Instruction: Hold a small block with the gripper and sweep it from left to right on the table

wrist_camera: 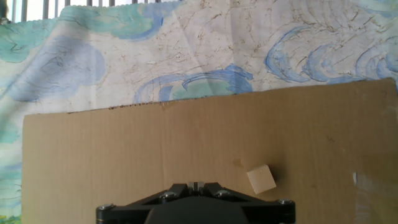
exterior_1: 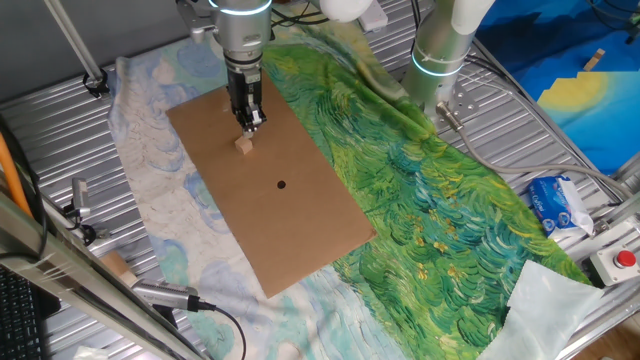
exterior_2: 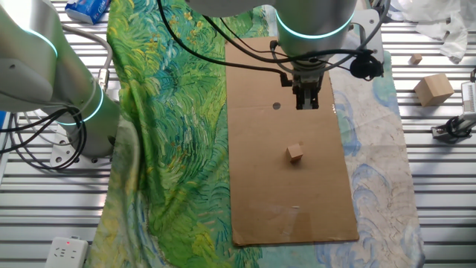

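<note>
The small block (exterior_1: 243, 146), a light-tan wooden cube, lies free on the brown cardboard sheet (exterior_1: 300, 220). It also shows in the other fixed view (exterior_2: 295, 152) and in the hand view (wrist_camera: 261, 179). My black gripper (exterior_1: 250, 122) hangs well above the cardboard, a little beyond the block and not touching it. In the other fixed view the gripper (exterior_2: 306, 104) stands apart from the cube. In the hand view the gripper (wrist_camera: 196, 185) has its fingers together with nothing between them; the block lies to the right of them.
A black dot (exterior_1: 281, 184) marks the cardboard. Green cloth (exterior_1: 430, 200) and pale blue cloth (exterior_1: 160, 200) lie under and around the cardboard. The other silver arm (exterior_1: 440, 50) stands at the back. A larger wooden piece (exterior_2: 433, 89) rests on the ribbed table (exterior_2: 439, 186).
</note>
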